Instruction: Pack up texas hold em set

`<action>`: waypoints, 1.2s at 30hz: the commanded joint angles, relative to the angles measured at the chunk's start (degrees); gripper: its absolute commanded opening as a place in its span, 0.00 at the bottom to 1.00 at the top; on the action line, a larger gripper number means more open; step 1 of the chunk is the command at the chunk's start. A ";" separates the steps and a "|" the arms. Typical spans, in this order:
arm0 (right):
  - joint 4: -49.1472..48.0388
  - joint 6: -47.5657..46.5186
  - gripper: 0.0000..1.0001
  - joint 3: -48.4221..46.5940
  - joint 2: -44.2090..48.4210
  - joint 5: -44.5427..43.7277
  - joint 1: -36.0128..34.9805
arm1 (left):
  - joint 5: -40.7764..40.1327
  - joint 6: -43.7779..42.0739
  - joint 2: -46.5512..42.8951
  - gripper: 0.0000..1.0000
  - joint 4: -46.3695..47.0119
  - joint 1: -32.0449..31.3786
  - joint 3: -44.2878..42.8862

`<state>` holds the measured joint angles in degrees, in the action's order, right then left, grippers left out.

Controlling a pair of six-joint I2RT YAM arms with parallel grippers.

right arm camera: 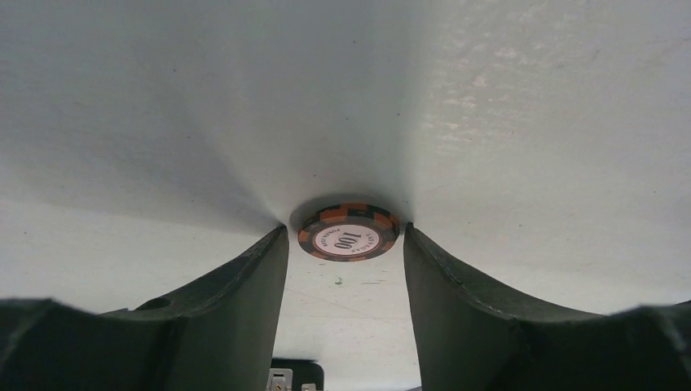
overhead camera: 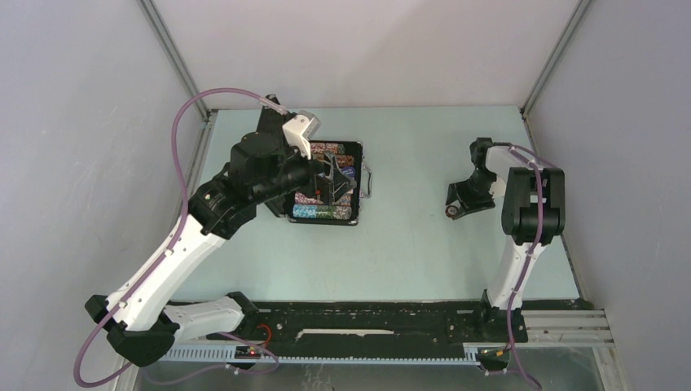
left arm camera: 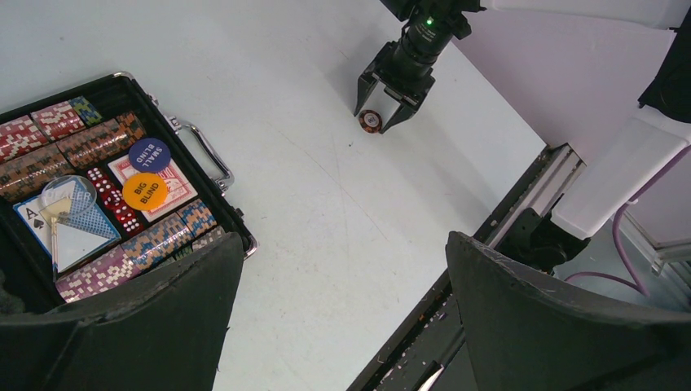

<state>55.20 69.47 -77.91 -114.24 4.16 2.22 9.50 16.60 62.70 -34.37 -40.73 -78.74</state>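
Note:
The black case point(overhead camera: 361, 149) lies open at the table's back left, its silver handle point(left arm camera: 204, 151) on the right side. It holds rows of multicoloured chips point(left arm camera: 98, 140), a red-backed deck point(left arm camera: 181, 192), a blue button point(left arm camera: 149, 153), an orange button point(left arm camera: 145, 191), red dice and an ace card. My left gripper point(overhead camera: 332, 184) hovers over the case, open and empty point(left arm camera: 342, 269). A single orange-black "100" chip point(right arm camera: 349, 232) lies flat on the table. My right gripper point(right arm camera: 345, 244) is open with its fingertips on either side of the chip, also in the top view point(overhead camera: 453, 210).
A clear round disc point(left arm camera: 67, 195) rests on the cards in the case. A black rail point(overhead camera: 367, 319) runs along the near table edge. Grey walls enclose the table on three sides.

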 commanded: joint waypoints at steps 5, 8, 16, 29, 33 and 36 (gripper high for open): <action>1.75 3.15 0.55 -0.24 -2.75 -4.16 -1.59 | 1.17 0.80 -0.47 1.00 2.06 0.23 0.49; 1.92 2.97 0.43 -0.29 -2.71 -4.16 -1.89 | 1.13 0.80 -0.64 1.00 1.97 0.18 0.43; -2.78 3.73 0.31 3.98 1.04 -3.66 -2.07 | 0.69 0.71 -0.43 1.00 2.03 0.20 0.58; -1.72 2.78 0.25 6.01 7.20 -3.29 -2.04 | 0.85 0.89 1.99 1.00 1.95 0.21 0.71; -1.23 1.61 0.24 6.01 8.49 -2.69 -2.04 | 0.67 1.11 2.52 1.00 1.85 0.16 0.69; -0.21 0.44 0.24 6.03 9.27 -2.30 -2.09 | -0.54 1.15 2.51 1.00 2.14 0.13 1.05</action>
<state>52.51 70.85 -71.88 -108.42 2.20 0.51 9.43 16.97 65.60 -34.37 -40.73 -78.74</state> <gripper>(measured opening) 0.472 0.996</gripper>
